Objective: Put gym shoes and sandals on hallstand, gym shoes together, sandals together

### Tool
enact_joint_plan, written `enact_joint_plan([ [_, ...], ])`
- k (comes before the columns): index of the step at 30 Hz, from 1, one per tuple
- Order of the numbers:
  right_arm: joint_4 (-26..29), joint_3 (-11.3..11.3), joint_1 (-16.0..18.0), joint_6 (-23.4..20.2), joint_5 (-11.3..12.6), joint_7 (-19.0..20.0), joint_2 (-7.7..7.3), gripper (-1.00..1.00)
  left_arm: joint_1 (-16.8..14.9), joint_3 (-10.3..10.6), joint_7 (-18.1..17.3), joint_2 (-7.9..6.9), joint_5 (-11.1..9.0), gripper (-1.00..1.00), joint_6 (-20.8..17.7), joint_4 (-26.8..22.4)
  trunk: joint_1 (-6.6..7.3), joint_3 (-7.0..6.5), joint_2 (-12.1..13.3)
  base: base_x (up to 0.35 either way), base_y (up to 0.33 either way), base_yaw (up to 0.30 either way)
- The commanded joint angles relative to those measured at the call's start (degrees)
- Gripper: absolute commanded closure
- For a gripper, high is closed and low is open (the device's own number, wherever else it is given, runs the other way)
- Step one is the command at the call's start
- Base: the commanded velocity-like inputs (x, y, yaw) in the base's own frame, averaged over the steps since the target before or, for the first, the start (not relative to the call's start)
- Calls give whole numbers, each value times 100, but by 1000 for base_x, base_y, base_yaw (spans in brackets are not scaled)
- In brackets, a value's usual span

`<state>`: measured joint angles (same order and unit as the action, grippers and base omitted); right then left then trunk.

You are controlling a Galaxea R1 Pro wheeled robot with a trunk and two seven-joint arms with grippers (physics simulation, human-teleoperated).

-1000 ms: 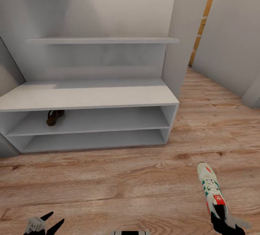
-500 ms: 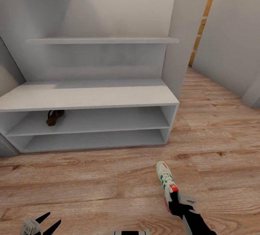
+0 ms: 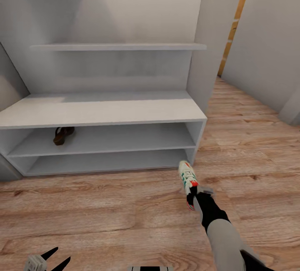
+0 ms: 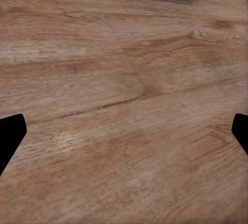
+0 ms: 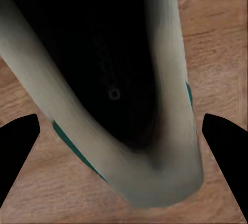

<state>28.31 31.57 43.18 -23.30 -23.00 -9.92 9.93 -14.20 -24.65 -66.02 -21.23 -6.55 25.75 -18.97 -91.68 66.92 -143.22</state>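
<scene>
Head view: a gym shoe (image 3: 187, 178) is gripped at the heel by the right gripper (image 3: 196, 194), toe at 11 o'clock toward the hallstand (image 3: 104, 113), above the corridor floor (image 3: 125, 217). One sandal (image 3: 62, 134) is seen on the upper base tier.

Left wrist view: the left gripper (image 4: 124, 131) fingers are spread wide and hold nothing.

Right wrist view: the shoe's opening is seen between the fingers (image 5: 18, 146).

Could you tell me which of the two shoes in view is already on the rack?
The brown sandal, on the hallstand's middle tier; the gym shoe is held by the right gripper above the floor.
</scene>
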Motion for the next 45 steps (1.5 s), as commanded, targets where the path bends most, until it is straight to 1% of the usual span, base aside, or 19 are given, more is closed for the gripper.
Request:
enact_joint_plan([
  [1, 4, 34, 44, -48, -21, -12, 7, 100, -4, -13, -25, -2, -7, -100, 26, 7, 1, 6, -2, 0, 0, 0],
  [2, 2, 34, 108, -75, -21, -29, 7, 100, -4, -13, -25, -3, -4, -100, 26, 7, 1, 6, -2, 0, 0, 0],
  [3, 1, 34, 263, -109, -21, -54, 7, 100, -4, -13, -22, -2, -3, -100, 26, 7, 1, 6, -2, 0, 0, 0],
  [4, 0, 34, 558, -138, -16, -97, 7, 100, -4, -13, -21, -2, -4, -100, 26, 1, 1, 6, -2, 0, 0, 0],
  [8, -6, 34, 781, -236, -13, -104, 7, 100, -4, -13, -24, -4, -3, -100, 26, -1, 1, 6, -2, 0, 0, 0],
  [15, -1, 34, 1135, -569, 3, -98, 7, 100, -4, -13, -25, -1, 3, -100, 26, -7, 1, 6, -2, 0, 0, 0],
  [23, -46, 29, 1216, -605, 11, -83, 7, 100, -4, -13, -25, 2, 4, -100, 26, -10, 1, 6, -2, 0, 0, 0],
  [27, -246, 26, 1218, -599, 8, -75, 7, 100, -4, -13, -25, 0, 4, -100, 26, -10, 1, 6, -2, 0, 0, 0],
  [28, -279, -5, 1251, -565, -11, -53, 7, 100, -4, 20, -16, 22, 7, -100, 7, -5, 1, 6, -2, 0, 0, 0],
  [32, -266, -21, 1371, -434, -3, -53, 7, 100, -4, 4, -16, 24, 10, -100, 12, 1, 1, 6, -2, 0, 0, 0],
  [37, -199, -22, 1376, -477, 4, -54, 7, 100, -4, -18, -16, 22, 12, -100, 16, 6, 1, 6, -2, 0, 0, 0],
  [42, -202, -27, 1398, -316, 5, -47, 7, 100, -4, -25, -16, 22, 13, -100, 17, 7, 1, 6, -2, 0, 0, 0],
  [45, -237, -108, 1403, -219, 11, -45, 7, 100, -4, -23, -16, 25, 13, -100, 17, 7, 1, 6, -2, 0, 0, 0],
])
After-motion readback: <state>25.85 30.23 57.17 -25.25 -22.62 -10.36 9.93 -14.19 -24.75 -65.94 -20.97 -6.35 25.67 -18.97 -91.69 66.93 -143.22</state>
